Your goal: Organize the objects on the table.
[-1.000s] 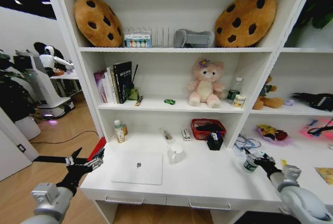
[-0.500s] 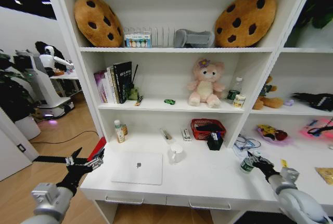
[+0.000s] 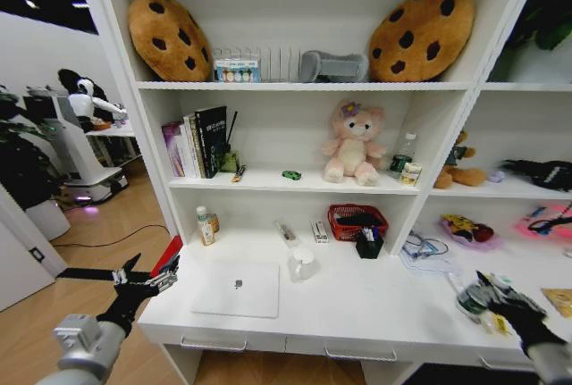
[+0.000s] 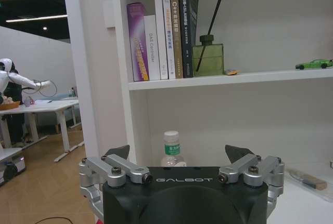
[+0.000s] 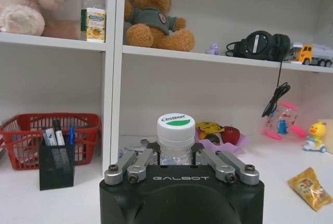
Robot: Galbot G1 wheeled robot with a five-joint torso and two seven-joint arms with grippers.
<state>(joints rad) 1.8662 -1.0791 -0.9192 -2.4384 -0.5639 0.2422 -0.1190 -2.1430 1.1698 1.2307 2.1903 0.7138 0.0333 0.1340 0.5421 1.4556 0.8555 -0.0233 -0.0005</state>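
My right gripper [image 3: 490,294] hovers over the right end of the white table [image 3: 357,312], shut on a small clear bottle [image 3: 471,300] with a green-marked white cap [image 5: 176,126]. The bottle stands upright between the fingers [image 5: 136,163]. A silver laptop [image 3: 237,288] lies closed at the table's left. Blue and black pens stand in a black mesh holder [image 3: 368,242] [image 5: 56,157]. On the shelf above rests a tiny green toy car [image 3: 291,174] [image 4: 314,64]. My left gripper [image 3: 143,281] [image 4: 177,153] hangs open off the table's left end, holding nothing.
A red basket [image 3: 357,221] and a white mug [image 3: 302,264] sit to the right of the laptop, and a white-capped bottle [image 3: 205,226] stands at the back left. Books [image 3: 198,141], a pink plush [image 3: 354,144] and cookie cushions [image 3: 422,32] fill the shelves. A snack packet [image 5: 309,185] lies far right.
My right gripper has carried the bottle to the right and nearer the table's front edge. The left arm has stayed where it was.
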